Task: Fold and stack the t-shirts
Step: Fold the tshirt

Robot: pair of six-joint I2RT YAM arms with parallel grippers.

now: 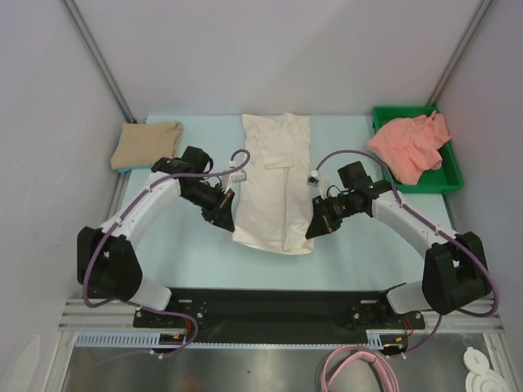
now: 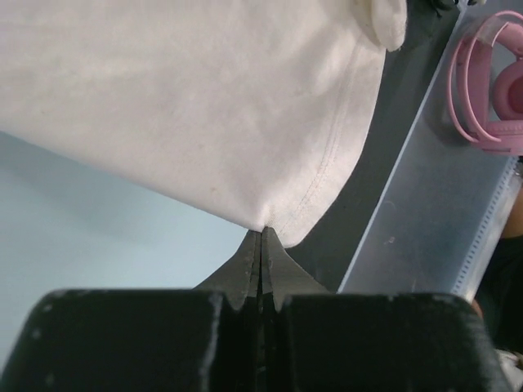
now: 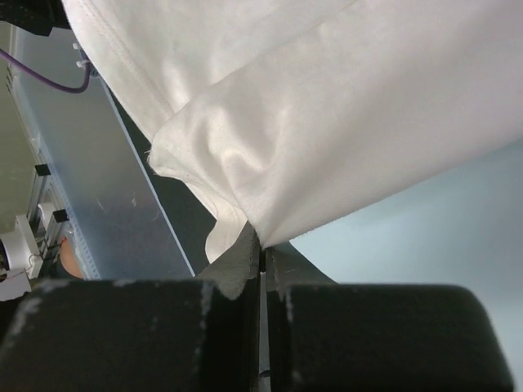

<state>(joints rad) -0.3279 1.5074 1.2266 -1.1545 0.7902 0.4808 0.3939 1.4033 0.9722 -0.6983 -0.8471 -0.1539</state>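
Note:
The cream-white t-shirt (image 1: 275, 180) lies lengthwise in the middle of the table, folded into a long strip. My left gripper (image 1: 225, 220) is shut on its near left edge (image 2: 263, 222). My right gripper (image 1: 315, 230) is shut on its near right edge (image 3: 261, 237). Both hold the near hem slightly lifted, so the cloth hangs from the fingertips in the wrist views. The tan-beige t-shirt (image 1: 145, 144) lies folded at the far left. The salmon-pink t-shirt (image 1: 410, 145) lies crumpled in the green tray.
The green tray (image 1: 452, 177) stands at the far right corner. Grey walls and metal posts close in the left, right and far sides. A black base rail (image 1: 270, 306) runs along the near edge. Pink headphones lie below it.

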